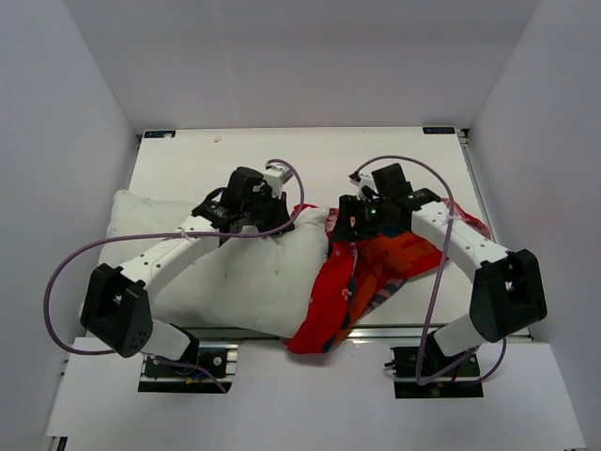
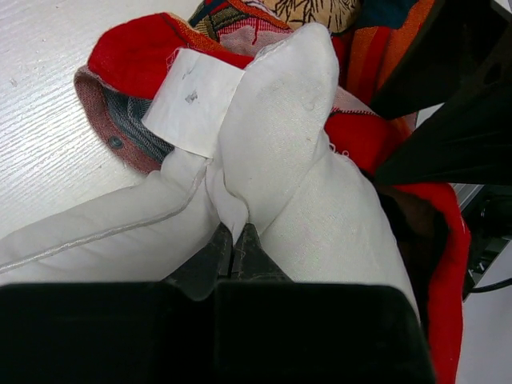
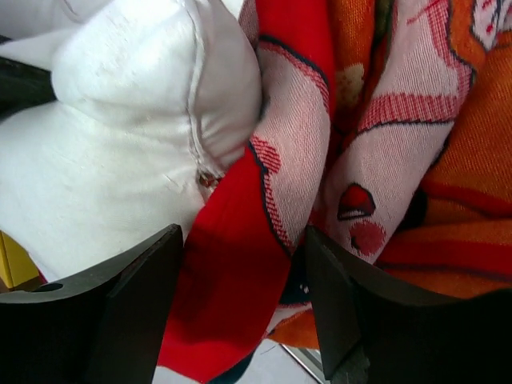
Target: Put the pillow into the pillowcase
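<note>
The white pillow point(image 1: 225, 272) lies across the left and middle of the table, its right end at the mouth of the red pillowcase point(image 1: 376, 272). My left gripper point(image 1: 272, 221) is shut on a pinch of the pillow's corner fabric point(image 2: 272, 136), which pokes into the case point(image 2: 136, 56). A white label point(image 2: 192, 100) hangs off that corner. My right gripper point(image 1: 352, 225) is open, its jaws wide apart around a fold of the pillowcase point(image 3: 240, 272), with the pillow point(image 3: 120, 144) just to the left of it. The case's pink inner side point(image 3: 384, 160) shows.
The pillowcase hangs over the table's front edge point(image 1: 315, 343). White walls enclose the table at the left, back and right point(image 1: 526, 85). Bare tabletop point(image 1: 310, 155) lies behind both arms. Cables loop from each arm.
</note>
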You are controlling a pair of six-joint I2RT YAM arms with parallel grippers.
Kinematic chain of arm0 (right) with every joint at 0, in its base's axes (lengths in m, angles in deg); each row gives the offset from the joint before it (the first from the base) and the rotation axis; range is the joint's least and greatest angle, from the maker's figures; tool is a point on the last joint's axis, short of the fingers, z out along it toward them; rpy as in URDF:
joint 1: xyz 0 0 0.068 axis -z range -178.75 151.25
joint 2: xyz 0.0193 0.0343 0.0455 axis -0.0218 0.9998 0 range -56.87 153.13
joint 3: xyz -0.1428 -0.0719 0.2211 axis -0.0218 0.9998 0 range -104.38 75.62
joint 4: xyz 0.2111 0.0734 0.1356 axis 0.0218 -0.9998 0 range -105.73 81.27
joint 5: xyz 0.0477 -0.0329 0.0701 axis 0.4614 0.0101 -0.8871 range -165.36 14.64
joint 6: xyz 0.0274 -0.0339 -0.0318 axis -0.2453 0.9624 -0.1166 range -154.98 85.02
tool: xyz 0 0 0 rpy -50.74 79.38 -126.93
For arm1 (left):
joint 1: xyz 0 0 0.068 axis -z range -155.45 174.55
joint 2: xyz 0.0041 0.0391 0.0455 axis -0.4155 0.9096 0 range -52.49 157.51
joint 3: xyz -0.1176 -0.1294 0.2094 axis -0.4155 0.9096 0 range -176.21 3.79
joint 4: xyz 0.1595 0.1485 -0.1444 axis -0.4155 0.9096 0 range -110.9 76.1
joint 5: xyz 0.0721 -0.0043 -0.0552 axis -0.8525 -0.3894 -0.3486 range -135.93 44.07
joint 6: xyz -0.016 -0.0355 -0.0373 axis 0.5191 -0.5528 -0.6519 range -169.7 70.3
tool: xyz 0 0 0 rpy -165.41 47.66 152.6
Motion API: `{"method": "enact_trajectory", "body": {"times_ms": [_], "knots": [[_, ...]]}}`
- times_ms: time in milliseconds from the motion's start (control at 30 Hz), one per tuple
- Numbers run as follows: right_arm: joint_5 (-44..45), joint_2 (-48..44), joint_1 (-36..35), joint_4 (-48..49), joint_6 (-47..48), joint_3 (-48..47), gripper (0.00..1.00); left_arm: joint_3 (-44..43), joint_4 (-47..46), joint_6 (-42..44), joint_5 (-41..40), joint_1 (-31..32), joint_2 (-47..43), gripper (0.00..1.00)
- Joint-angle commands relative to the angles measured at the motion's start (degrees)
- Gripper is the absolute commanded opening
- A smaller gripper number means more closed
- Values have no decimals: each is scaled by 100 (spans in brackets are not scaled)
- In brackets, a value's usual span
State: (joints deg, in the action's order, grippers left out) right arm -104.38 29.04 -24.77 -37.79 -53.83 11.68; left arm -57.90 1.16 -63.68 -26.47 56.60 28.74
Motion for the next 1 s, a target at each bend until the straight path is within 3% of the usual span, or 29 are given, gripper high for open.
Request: {"method": "enact_trajectory", "body": {"times_ms": [0, 100, 200, 233, 333, 367, 400, 667, 967], "knots": [[71, -250, -87, -126, 92, 127, 67, 78, 140, -52, 233, 12, -72, 0], [282, -224, -245, -22, 171, 233, 59, 61, 149, -61, 251, 20, -72, 0], [423, -31, -263, 154, 233, 146, 42, 69, 158, -52, 312, 11, -90, 0], [458, 65, -263, 198, 311, -20, 32, 87, 167, -52, 339, 20, -116, 0], [554, 294, -228, 339, 373, -416, 15, 227, 105, -96, 505, 12, -195, 0], [572, 347, -202, 383, 365, -739, 3, 280, 79, -105, 567, 11, -265, 0], [616, 469, -123, 418, 321, -916, 0, 341, 35, -123, 663, 11, -292, 0], [774, 1050, 378, 788, -171, -2710, 0, 781, -27, -184, 831, 20, -652, 0], [256, 1139, 107, 1104, -699, -2641, 0, 694, -492, -255, 1016, 12, -363, 0]]}}
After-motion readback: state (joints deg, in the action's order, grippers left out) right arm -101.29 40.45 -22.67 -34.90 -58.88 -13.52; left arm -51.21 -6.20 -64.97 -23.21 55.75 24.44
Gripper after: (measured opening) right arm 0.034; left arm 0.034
